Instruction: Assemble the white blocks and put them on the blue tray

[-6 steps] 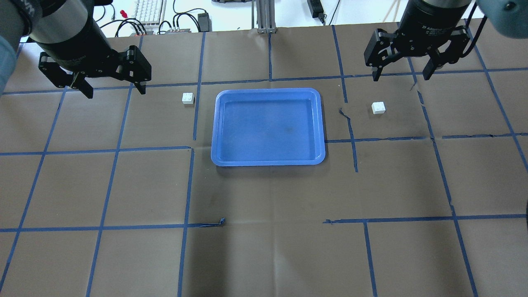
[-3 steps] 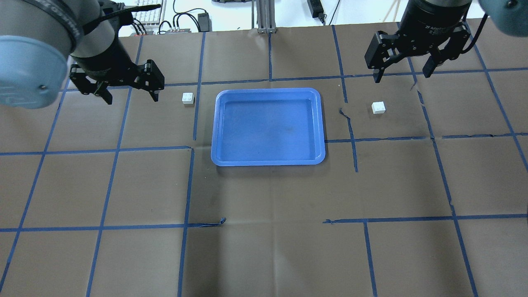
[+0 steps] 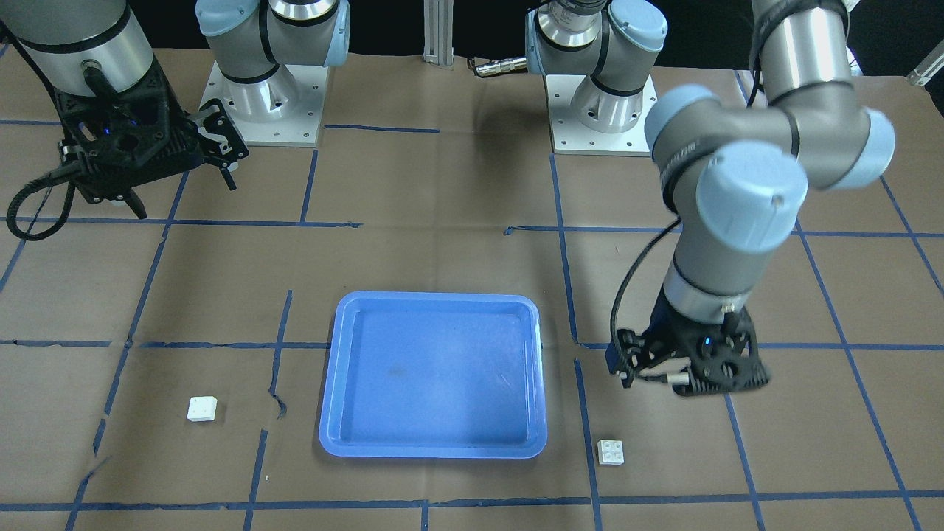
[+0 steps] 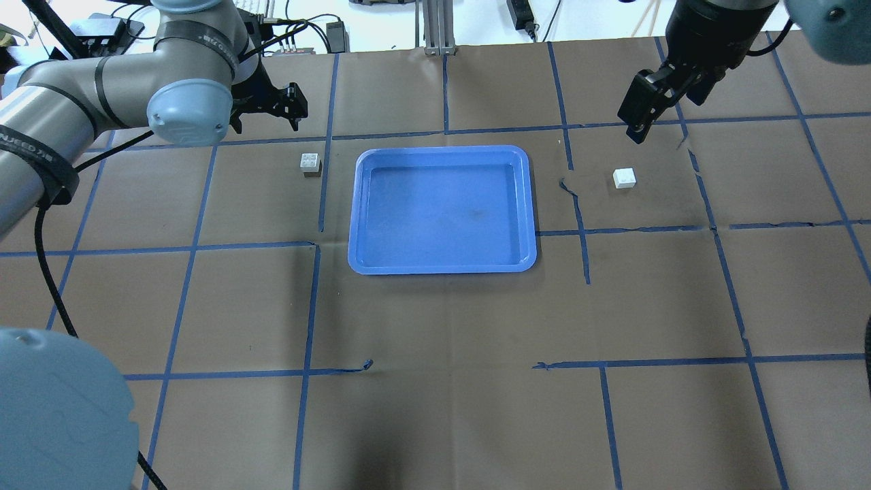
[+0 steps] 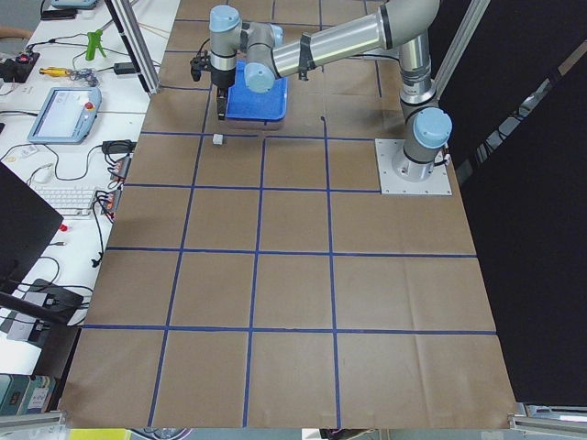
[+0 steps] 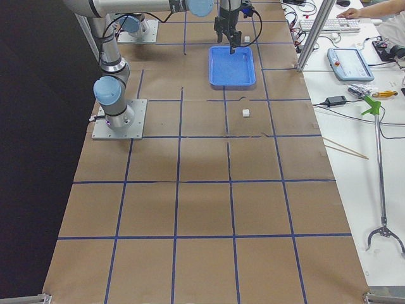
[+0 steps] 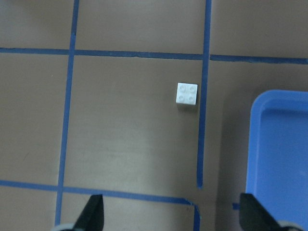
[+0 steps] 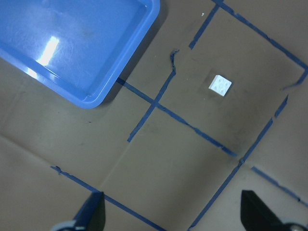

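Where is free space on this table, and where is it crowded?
Free: inside the blue tray, and the table between it and robot bases. Crowded: beside the tray, where left block and right block lie near the left gripper and right gripper.

— What does my left arm (image 3: 804,44) look like on your feed?
— I see grey tubes, pale blue joint caps (image 3: 752,195), a black cable (image 4: 44,272) alongside, a black left gripper (image 4: 265,124).
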You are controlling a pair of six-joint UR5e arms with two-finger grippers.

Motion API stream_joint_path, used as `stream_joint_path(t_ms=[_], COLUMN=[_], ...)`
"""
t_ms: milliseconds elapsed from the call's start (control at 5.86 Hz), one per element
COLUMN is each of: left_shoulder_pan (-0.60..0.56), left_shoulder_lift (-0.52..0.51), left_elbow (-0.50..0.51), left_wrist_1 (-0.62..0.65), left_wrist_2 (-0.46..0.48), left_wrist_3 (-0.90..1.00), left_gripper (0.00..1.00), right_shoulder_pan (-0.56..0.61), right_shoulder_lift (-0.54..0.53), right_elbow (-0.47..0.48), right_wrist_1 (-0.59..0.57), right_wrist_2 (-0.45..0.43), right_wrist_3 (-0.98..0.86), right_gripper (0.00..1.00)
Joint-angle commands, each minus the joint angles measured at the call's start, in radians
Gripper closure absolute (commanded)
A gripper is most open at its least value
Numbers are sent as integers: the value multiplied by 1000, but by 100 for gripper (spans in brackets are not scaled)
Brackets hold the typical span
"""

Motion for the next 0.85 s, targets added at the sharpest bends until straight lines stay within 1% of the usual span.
stream_joint_path(t_ms=[0, 171, 341, 512, 683], left_shoulder_pan=[0, 0, 0, 0, 0], left_shoulder_lift=[-151, -173, -195, -215, -216], left_elbow=[57, 45, 40, 33, 33], left_wrist_1=[91, 99, 101, 101, 101], left_wrist_2=[-2, -22, -56, -76, -76], left_wrist_3=[54, 57, 121, 195, 224], left_gripper=[1, 1, 4, 4, 18], right_shoulder_pan=[-74, -124, -177, -241, -299], right_shoulder_lift=[44, 62, 88, 119, 183], right_elbow=[-4, -8, -7, -8, -2], right_wrist_1=[-61, -62, -69, -67, -66], right_wrist_2=[15, 53, 131, 225, 362], right_wrist_3=[-495, -657, -931, -1094, -1278], right_gripper=[0, 0, 0, 0, 0])
